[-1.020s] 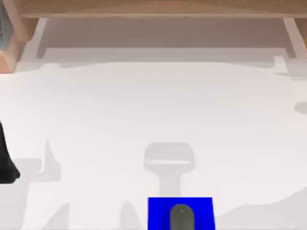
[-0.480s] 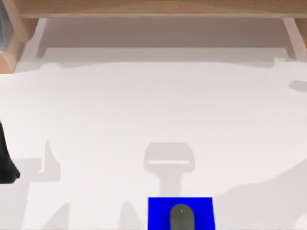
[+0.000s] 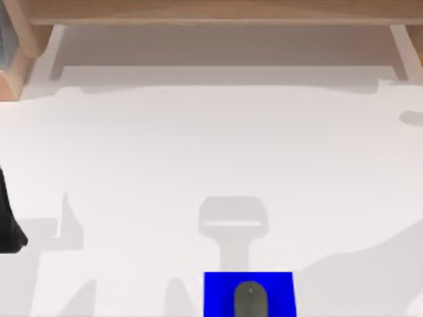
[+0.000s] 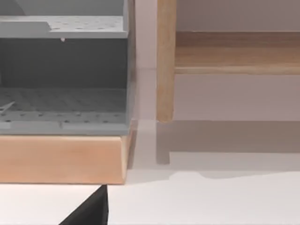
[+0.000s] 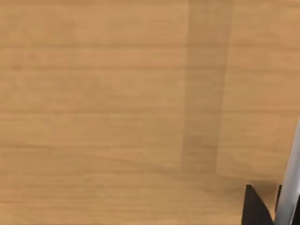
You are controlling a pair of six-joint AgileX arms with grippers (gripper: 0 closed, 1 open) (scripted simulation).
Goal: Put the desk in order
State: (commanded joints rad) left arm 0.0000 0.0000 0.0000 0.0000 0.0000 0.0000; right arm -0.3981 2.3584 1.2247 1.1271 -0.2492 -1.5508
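Desk nearly bare — mouse on its pad

The desk [image 3: 198, 152] spreads white below the wooden shelf [image 3: 211, 10]; a grey mouse [image 3: 250, 299] sits on the blue pad [image 3: 218, 290] at the near edge. The left arm [image 3: 8, 221] waits at the left edge — nearer the grey tray [image 4: 63, 79]. Neither gripper's grip can be told.

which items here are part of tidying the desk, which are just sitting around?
Part of the job:
- desk, white top with wooden shelf along its far edge
- grey mouse on blue pad, near edge
- left claw, at the left edge

Just there:
- grey perforated tray unit on a wooden base, far left corner
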